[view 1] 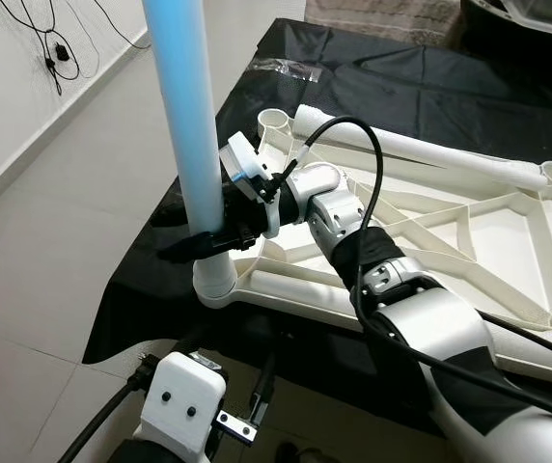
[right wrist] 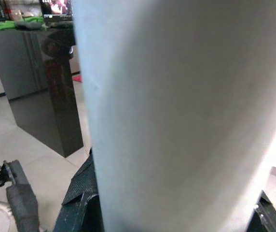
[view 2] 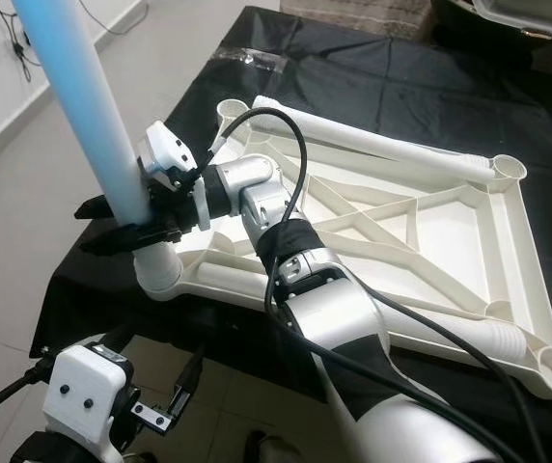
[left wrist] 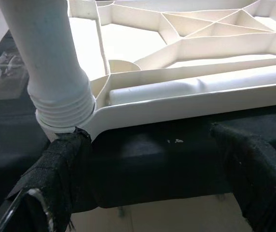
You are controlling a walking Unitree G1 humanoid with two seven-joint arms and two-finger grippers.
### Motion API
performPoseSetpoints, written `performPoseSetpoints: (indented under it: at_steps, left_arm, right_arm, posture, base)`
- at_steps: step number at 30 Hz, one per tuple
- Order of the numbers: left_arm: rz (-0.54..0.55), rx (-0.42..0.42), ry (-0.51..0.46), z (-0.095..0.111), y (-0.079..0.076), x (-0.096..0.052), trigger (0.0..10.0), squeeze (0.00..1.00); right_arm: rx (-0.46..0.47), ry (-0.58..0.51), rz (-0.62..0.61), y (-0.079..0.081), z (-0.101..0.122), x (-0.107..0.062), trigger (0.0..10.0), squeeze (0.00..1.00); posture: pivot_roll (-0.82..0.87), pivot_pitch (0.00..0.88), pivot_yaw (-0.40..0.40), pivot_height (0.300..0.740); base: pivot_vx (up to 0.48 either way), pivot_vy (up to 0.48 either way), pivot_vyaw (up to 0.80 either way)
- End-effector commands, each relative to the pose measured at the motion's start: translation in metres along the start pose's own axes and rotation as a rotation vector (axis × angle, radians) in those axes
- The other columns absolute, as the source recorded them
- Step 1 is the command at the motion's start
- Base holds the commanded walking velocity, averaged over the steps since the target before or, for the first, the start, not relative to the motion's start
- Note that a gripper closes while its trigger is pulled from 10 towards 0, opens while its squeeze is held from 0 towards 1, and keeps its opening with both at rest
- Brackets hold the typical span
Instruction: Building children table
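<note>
Blue table leg (view 1: 184,106) in clenched right tool (view 1: 220,234); threaded base (left wrist: 65,108) before spread left tool (left wrist: 152,193).

The right pincer (view 1: 208,241) grips a pale blue table leg (view 1: 185,106) standing upright in the near corner socket (view 1: 215,282) of the upturned white tabletop (view 1: 469,231). The tabletop lies on a black-draped counter (view 1: 401,77), and another leg, seemingly white, lies along its far edge (view 1: 421,149).

A black-draped table (view 1: 430,87) stands on a pale tiled floor (view 1: 73,203); an upturned white plastic tabletop (view 1: 508,241) lies flat on the cloth, two loose white legs (view 1: 421,149) resting along its long edges.
</note>
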State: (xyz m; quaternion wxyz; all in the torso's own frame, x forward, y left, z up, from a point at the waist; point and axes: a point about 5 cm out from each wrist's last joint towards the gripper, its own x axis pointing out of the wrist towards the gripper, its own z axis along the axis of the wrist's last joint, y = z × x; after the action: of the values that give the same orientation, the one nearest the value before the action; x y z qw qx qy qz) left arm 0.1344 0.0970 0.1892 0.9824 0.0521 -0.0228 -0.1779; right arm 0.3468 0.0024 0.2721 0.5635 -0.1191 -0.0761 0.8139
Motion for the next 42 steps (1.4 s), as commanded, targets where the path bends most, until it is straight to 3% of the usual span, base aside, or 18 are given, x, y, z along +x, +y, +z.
performPoseSetpoints:
  at_steps: [1, 3, 7, 8, 15, 18, 20, 21, 22, 25, 26, 27, 28, 29, 32, 36, 38, 42]
  left_arm:
    - [0.004, -0.004, 0.012, 0.000, -0.002, -0.002, 10.0, 0.00]
    - [0.007, -0.004, 0.013, 0.000, -0.002, -0.002, 10.0, 0.00]
    - [0.008, -0.001, 0.024, 0.000, 0.000, 0.002, 10.0, 0.00]
    - [0.008, -0.001, 0.024, 0.000, 0.000, 0.002, 10.0, 0.00]
    - [0.007, 0.013, 0.017, -0.005, 0.003, 0.010, 10.0, 0.00]
    - [0.007, 0.014, 0.017, -0.005, 0.004, 0.011, 10.0, 0.00]
    - [-0.003, 0.028, 0.002, -0.009, 0.007, 0.019, 10.0, 0.00]
    - [-0.003, 0.028, 0.002, -0.009, 0.007, 0.019, 10.0, 0.00]
    - [-0.011, 0.036, -0.009, -0.009, 0.008, 0.022, 10.0, 0.00]
    - [-0.015, 0.042, -0.015, -0.010, 0.009, 0.026, 10.0, 0.00]
    - [-0.016, 0.047, -0.020, -0.010, 0.010, 0.029, 10.0, 0.00]
    - [-0.016, 0.047, -0.020, -0.010, 0.010, 0.029, 10.0, 0.00]
    - [-0.017, 0.051, -0.025, -0.010, 0.012, 0.032, 10.0, 0.00]
    - [-0.017, 0.051, -0.025, -0.010, 0.012, 0.032, 10.0, 0.00]
    - [-0.022, 0.066, -0.036, -0.012, 0.013, 0.037, 10.0, 0.00]
    - [-0.022, 0.069, -0.040, -0.012, 0.014, 0.039, 10.0, 0.00]
    - [-0.020, 0.072, -0.047, -0.013, 0.016, 0.041, 10.0, 0.00]
    - [-0.022, 0.078, -0.056, -0.014, 0.017, 0.043, 10.0, 0.00]
  right_arm:
    - [0.193, 0.079, 0.006, 0.017, -0.050, 0.006, 0.0, 0.00]
    - [0.185, 0.081, -0.031, 0.016, -0.052, 0.006, 0.0, 0.00]
    - [0.188, 0.090, -0.272, 0.008, -0.058, -0.008, 0.0, 0.00]
    - [0.188, 0.090, -0.272, 0.008, -0.058, -0.008, 0.0, 0.00]
    - [0.182, 0.119, -0.606, 0.002, -0.067, -0.045, 0.0, 0.00]
    - [0.182, 0.119, -0.631, 0.002, -0.068, -0.048, 0.0, 0.00]
    - [0.145, 0.117, -0.841, 0.004, -0.070, -0.076, 0.0, 0.00]
    - [0.145, 0.117, -0.841, 0.004, -0.070, -0.076, 0.0, 0.00]
    - [0.129, 0.131, -0.959, 0.005, -0.072, -0.089, 0.0, 0.00]
    - [0.133, 0.143, -1.075, 0.005, -0.074, -0.099, 0.0, 0.00]
    - [0.160, 0.155, -1.199, 0.004, -0.077, -0.106, 0.0, 0.00]
    - [0.160, 0.155, -1.199, 0.004, -0.077, -0.106, 0.0, 0.00]
    - [0.194, 0.168, -1.346, 0.004, -0.083, -0.111, 0.0, 0.00]
    - [0.194, 0.168, -1.346, 0.004, -0.083, -0.111, 0.0, 0.00]
    - [0.255, 0.191, -1.629, 0.005, -0.094, -0.117, 0.0, 0.00]
    - [0.258, 0.218, -1.773, 0.005, -0.095, -0.119, 0.0, 0.00]
    - [0.305, 0.210, -2.017, 0.005, -0.094, -0.124, 0.0, 0.00]
    - [0.376, 0.174, -2.175, 0.005, -0.092, -0.124, 0.0, 0.00]
  posture:
    - [0.32, 0.362, -0.135, 0.740]
    - [0.31, 0.362, -0.133, 0.740]
    - [0.29, 0.332, -0.125, 0.740]
    - [0.29, 0.332, -0.125, 0.740]
    - [0.28, 0.282, -0.116, 0.740]
    - [0.28, 0.282, -0.116, 0.740]
    - [0.25, 0.215, -0.097, 0.740]
    - [0.25, 0.215, -0.097, 0.740]
    - [0.25, 0.210, -0.094, 0.740]
    - [0.25, 0.191, -0.090, 0.740]
    - [0.25, 0.174, -0.083, 0.740]
    - [0.25, 0.174, -0.083, 0.740]
    - [0.25, 0.158, -0.085, 0.740]
    - [0.25, 0.158, -0.085, 0.740]
    - [0.25, 0.133, -0.086, 0.740]
    - [0.25, 0.122, -0.087, 0.740]
    - [0.25, 0.107, -0.085, 0.740]
    - [0.25, 0.103, -0.086, 0.740]
  base:
    - [0.000, 0.000, 0.00]
    - [0.000, 0.000, 0.00]
    - [0.000, 0.000, 0.00]
    - [0.000, 0.000, 0.00]
    - [0.000, 0.000, 0.00]
    - [0.000, 0.000, 0.00]
    - [0.000, 0.000, 0.00]
    - [0.000, 0.000, 0.00]
    - [0.000, 0.000, 0.00]
    - [0.000, 0.000, 0.00]
    - [0.000, 0.000, 0.00]
    - [0.000, 0.000, 0.00]
    - [0.000, 0.000, 0.00]
    - [0.000, 0.000, 0.00]
    - [0.000, 0.000, 0.00]
    - [0.000, 0.000, 0.00]
    - [0.000, 0.000, 0.00]
    - [0.000, 0.000, 0.00]
